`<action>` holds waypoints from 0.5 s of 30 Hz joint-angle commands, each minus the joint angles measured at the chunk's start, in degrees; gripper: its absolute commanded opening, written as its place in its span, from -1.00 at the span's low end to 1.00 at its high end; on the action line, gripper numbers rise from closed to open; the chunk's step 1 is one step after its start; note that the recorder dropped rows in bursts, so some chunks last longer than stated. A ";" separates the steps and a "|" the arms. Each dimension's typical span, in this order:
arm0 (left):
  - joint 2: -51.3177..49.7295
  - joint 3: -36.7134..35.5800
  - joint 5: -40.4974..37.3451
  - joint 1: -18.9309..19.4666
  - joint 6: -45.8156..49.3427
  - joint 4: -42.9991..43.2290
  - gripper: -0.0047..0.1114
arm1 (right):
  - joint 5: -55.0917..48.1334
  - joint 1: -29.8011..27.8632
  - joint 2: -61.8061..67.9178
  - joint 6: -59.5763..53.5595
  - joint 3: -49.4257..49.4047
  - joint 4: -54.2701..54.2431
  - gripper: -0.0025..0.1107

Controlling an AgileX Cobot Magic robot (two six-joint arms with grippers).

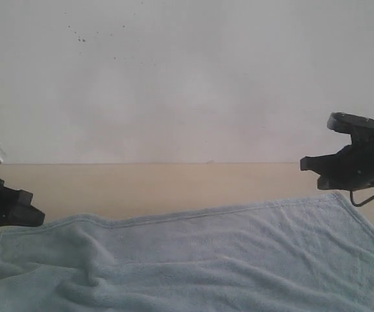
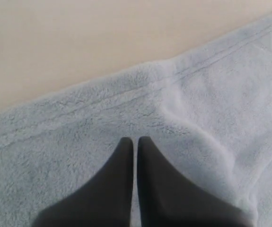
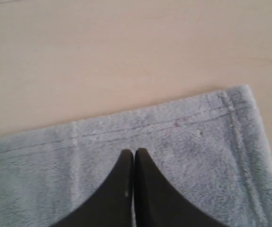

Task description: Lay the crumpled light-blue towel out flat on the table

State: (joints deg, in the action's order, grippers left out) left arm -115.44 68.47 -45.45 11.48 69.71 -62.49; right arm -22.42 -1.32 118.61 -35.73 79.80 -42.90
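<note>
The light-blue towel (image 1: 200,260) lies mostly spread out over the near part of the beige table (image 1: 173,185), with soft ridges near its left side. Its hemmed far edge runs from left to right. My left gripper (image 1: 38,217) hangs at the towel's far left corner. In the left wrist view the left gripper (image 2: 135,140) is shut and empty above the towel (image 2: 79,137), beside a raised fold (image 2: 206,142). My right gripper (image 1: 306,164) hovers by the far right corner. The right wrist view shows it (image 3: 134,152) shut and empty over the towel (image 3: 188,142), near the corner (image 3: 242,92). No label shows.
A white speckled wall (image 1: 187,71) rises behind the table. Bare beige tabletop (image 3: 126,56) stretches beyond the towel's far hem. A cable loop (image 1: 369,195) hangs under the right arm.
</note>
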 commanded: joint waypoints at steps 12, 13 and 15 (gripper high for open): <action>-0.02 0.22 -4.11 -0.20 4.91 -12.67 -0.85 | 1.41 -4.19 4.61 -1.41 1.47 -0.85 -0.96; -0.02 0.22 -3.91 -0.20 4.93 -12.67 -0.85 | 1.58 -4.19 4.76 -0.59 1.47 -0.85 -0.96; -0.02 0.22 -3.62 -0.20 5.15 -12.67 -0.85 | 2.61 -4.19 4.97 -0.32 1.47 -1.62 -0.96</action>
State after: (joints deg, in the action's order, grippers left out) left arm -115.55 68.47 -48.71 11.48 74.06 -74.40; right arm -21.32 -5.23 123.39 -36.58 80.96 -43.93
